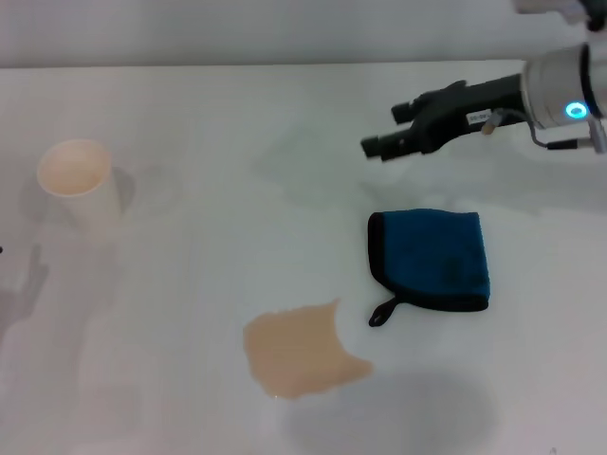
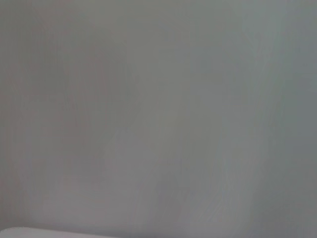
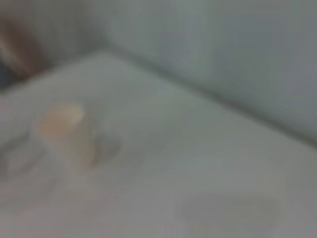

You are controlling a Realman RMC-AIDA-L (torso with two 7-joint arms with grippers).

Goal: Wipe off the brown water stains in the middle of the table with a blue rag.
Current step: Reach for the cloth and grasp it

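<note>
Right hand (image 1: pixel 381 136) hovers above the white worktop (image 1: pixel 209 190), beyond the blue rag (image 1: pixel 432 258) on its far side and well clear of it. Two dark fingers (image 1: pixel 403 111) point toward the robot's left with a gap between them: parted, holding nothing. Left hand is not visible in any view; left wrist view shows only a blank grey surface.

Blue rag lies flat and folded, right of centre, its black loop at the near-left corner pointing at the brown water stains (image 1: pixel 299 349). The puddle sits near-left of the rag, close but not touching, untouched as far as I can tell. A white paper cup (image 1: pixel 80 177) with beige lining stands upright far to the left, also blurred in the right wrist view (image 3: pixel 64 133).

Step in hand, my read: reach and pick up the rag; wiping not started.

To do it well:
- bring the hand back over the rag's middle, tip the fingers downward
- pinch the thick folded body, not the loop or thin edging
- grip enough layers that it won't unfold
- then drag across the whole puddle with downward pressure, staying clear of the cup.
</note>
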